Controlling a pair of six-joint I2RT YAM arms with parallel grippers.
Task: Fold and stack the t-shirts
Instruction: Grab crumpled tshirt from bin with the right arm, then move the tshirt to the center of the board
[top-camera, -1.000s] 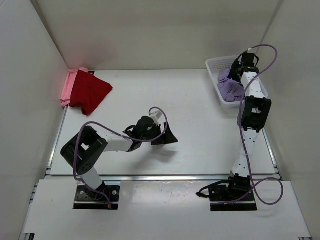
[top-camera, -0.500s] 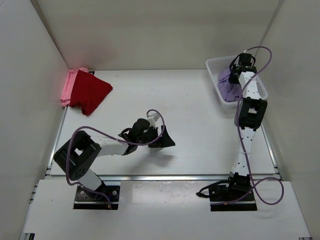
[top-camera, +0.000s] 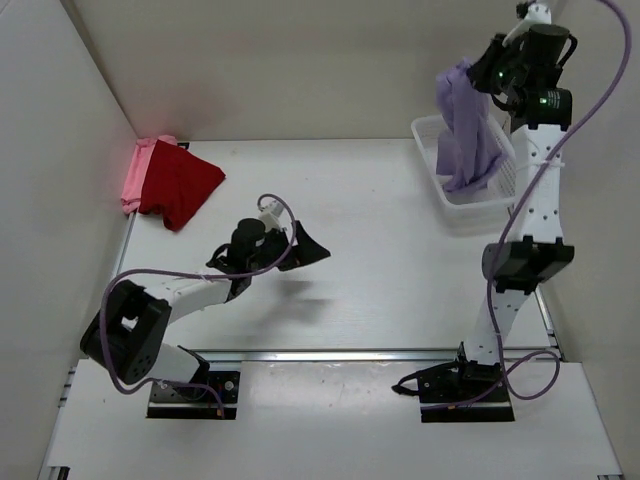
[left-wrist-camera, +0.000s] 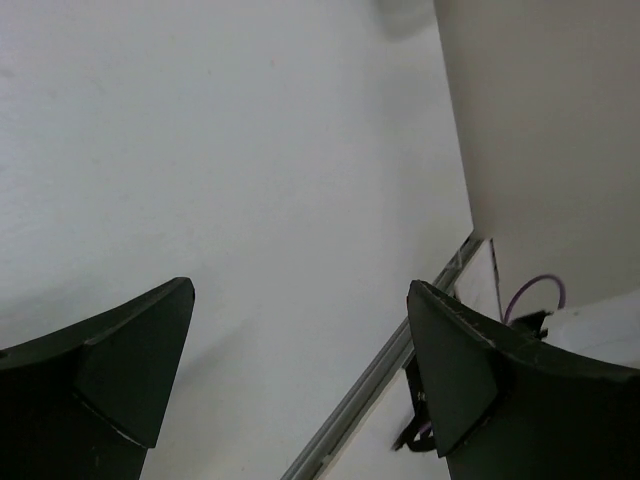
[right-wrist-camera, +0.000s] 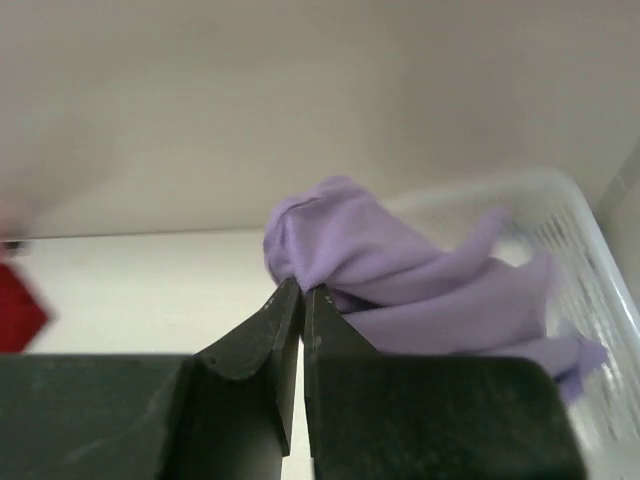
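My right fingers (right-wrist-camera: 302, 295) are pressed tight together on a bunched fold of the lavender shirt (top-camera: 462, 130). From my right wrist I see the cloth pinched at their tips. That arm stands tall at the far right corner, and the shirt hangs from my grip in a long drape over the white mesh basket (top-camera: 428, 150). Its lower end reaches down to the basket, but I cannot tell whether it rests inside or only dangles above the rim.

My left fingers (top-camera: 305, 246) are spread wide and hold nothing. They hover over a bare stretch of the desk (top-camera: 380, 250) near its middle, well apart from all three shirts. My left wrist view shows only the white desk surface between the two dark tips.

The other two shirts sit at the far left corner of the desk. The pink shirt (top-camera: 132, 182) is against the wall, and the dark red shirt (top-camera: 182, 188) lies over its right side, loosely folded and angled toward the middle.
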